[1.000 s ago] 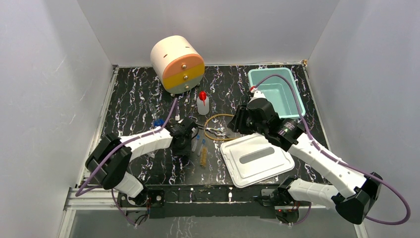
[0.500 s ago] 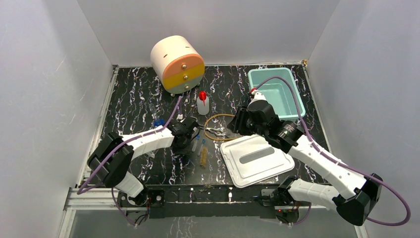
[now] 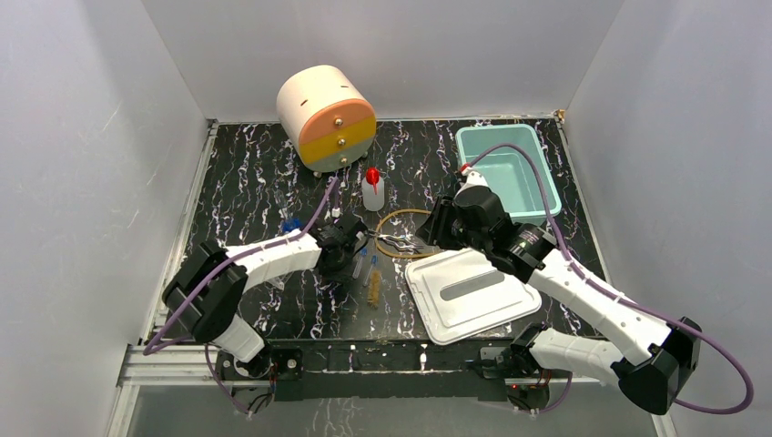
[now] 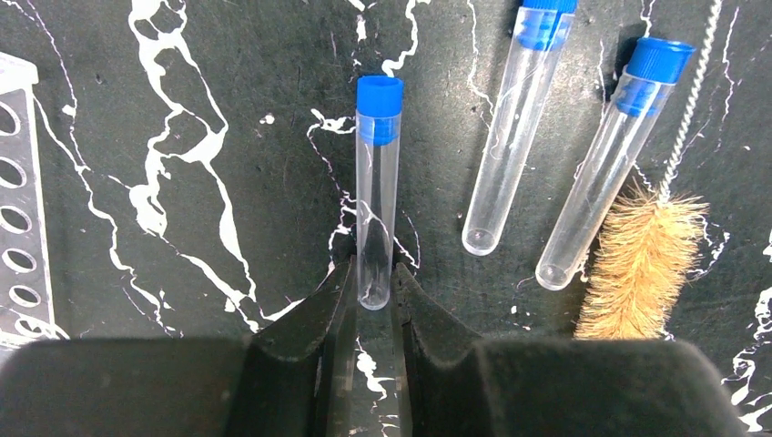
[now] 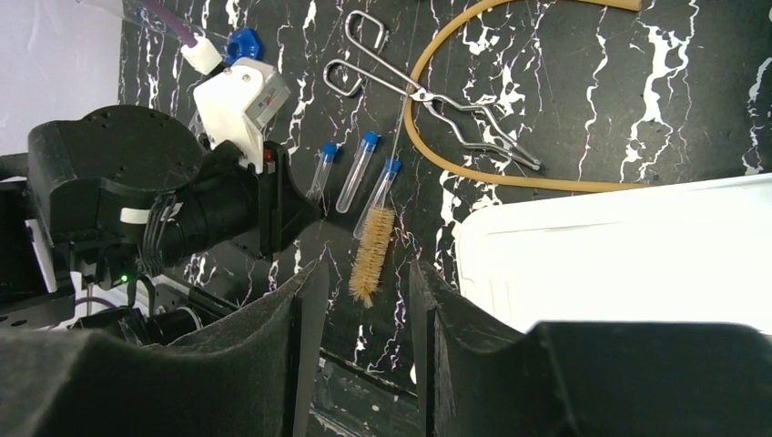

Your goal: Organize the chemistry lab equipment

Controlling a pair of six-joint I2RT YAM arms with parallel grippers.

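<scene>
One clear rack [image 4: 18, 200] far left, then three blue-capped test tubes [image 4: 514, 127] flat on the table [image 4: 182, 109]. Left gripper [image 4: 373, 282] pinches the leftmost tube [image 4: 376, 182] at its round end. One brush [image 4: 642, 259] rightmost. Right gripper [image 5: 364, 273] hovers, jaws apart, empty.

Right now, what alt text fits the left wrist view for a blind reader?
The left gripper grips the closed end of a blue-capped test tube lying on a black table. Two more tubes and a brush lie to its right.
</scene>
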